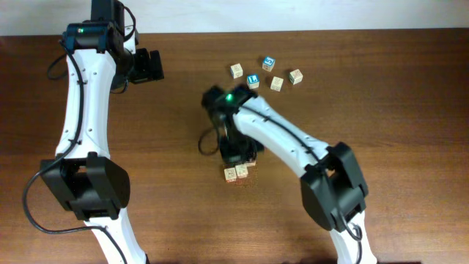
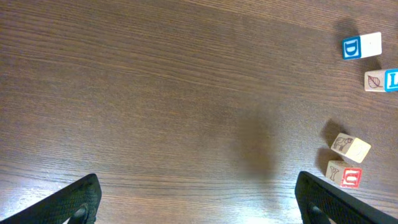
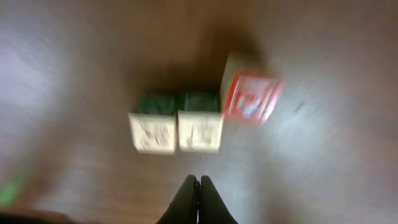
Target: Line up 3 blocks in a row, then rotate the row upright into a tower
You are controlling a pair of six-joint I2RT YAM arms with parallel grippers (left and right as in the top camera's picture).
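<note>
Overhead, the right arm [image 1: 282, 139] is hanging low, crowding the two pale blocks [image 1: 236, 173] at its 6 o'clock edge, so a blind descent is risking scattering them. In the left wrist view the left gripper [image 2: 196, 202] is idling splayed wide, grasping nothing and threatening nothing. In the blurred right wrist view the right gripper [image 3: 199, 196] is hovering pinched shut and empty at 6 o'clock of the pale pair, the red block [image 3: 252, 96] lying just beside at 2 o'clock, so closed tips are likely shoving neighbours instead of turning one cube
</note>
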